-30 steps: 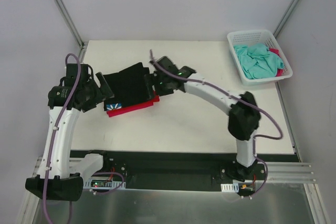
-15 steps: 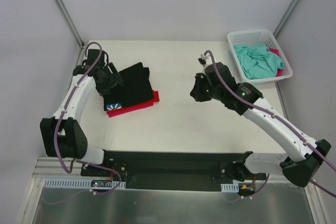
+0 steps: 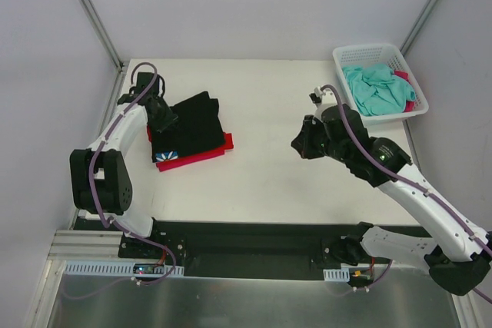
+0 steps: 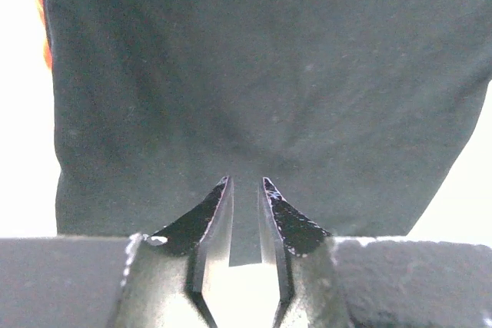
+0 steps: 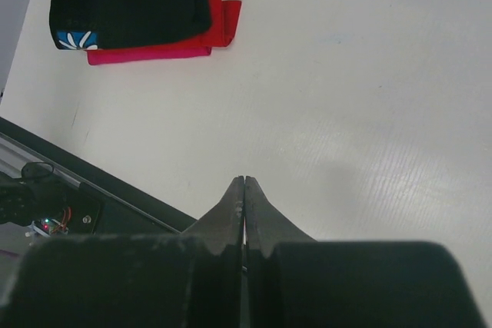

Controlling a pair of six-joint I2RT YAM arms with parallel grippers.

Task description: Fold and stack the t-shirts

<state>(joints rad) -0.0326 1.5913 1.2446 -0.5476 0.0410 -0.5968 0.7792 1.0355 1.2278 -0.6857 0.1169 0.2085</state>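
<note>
Roughly half done, I judge. The black tee [image 3: 192, 122] lies folded on the red tee [image 3: 206, 154] at the left of the worktop [image 3: 269, 186]. 2 more (the teal tee [image 3: 373, 90] and the pink tee [image 3: 403, 76]) sit crumpled in the basket [image 3: 369, 51]. The left tool [image 4: 246, 182] is nearly together at the black tee's edge; whether it grips, I cannot tell. The right tool [image 5: 244, 178] is pressed together and empty. The worktop is white and matte, the walls plain grey.

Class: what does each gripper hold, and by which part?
Right gripper: shut, holding nothing. Left gripper: jaws nearly closed at the black cloth t-shirt's edge; a grip cannot be told.
</note>
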